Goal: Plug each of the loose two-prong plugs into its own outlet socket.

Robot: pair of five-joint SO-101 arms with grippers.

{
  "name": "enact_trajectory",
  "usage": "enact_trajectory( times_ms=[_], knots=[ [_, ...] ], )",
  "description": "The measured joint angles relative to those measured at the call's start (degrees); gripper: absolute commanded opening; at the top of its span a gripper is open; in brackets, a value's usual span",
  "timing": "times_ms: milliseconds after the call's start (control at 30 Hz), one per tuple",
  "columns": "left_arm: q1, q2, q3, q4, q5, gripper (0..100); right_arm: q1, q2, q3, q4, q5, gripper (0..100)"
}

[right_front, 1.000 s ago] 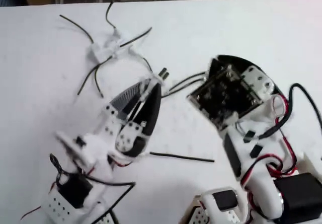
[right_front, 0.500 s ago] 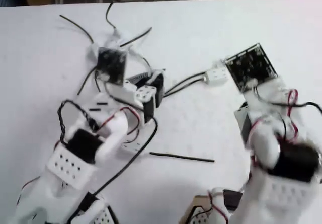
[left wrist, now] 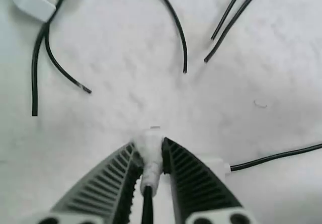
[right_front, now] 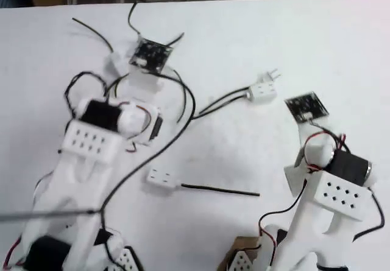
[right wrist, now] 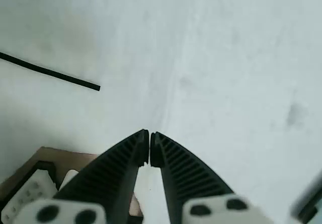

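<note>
Over the table (left wrist: 100, 123), the left gripper (left wrist: 149, 144) pinches a white plug (left wrist: 151, 168). The right gripper (right wrist: 149, 133) hangs pressed together.

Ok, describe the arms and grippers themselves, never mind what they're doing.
Both the left arm and right arm are white printed shells with perforated panels, black motors, and loose red and black cables. Each carries a dark square circuit board near the wrist. The left gripper and right gripper have black, tapering fingers with ribbed faces on white bases.

Bright even light; soft faint shadow beneath the right gripper (right wrist: 149, 134)
</note>
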Motion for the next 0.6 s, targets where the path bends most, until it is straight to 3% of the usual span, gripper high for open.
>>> enact_trajectory(
  times_ms=[300, 600],
  knots=[
    [1.3, 13.5, -2.8, 2.3, -0.5, 2, 13.4, 0.0, 21.8, -18.2, -0.1, 1.9],
    [5.8, 14.3, 7.6, -2.1, 6.9, 2, 15.1, 0.0, 31.0, -27.4, -0.2, 1.9]
  ],
)
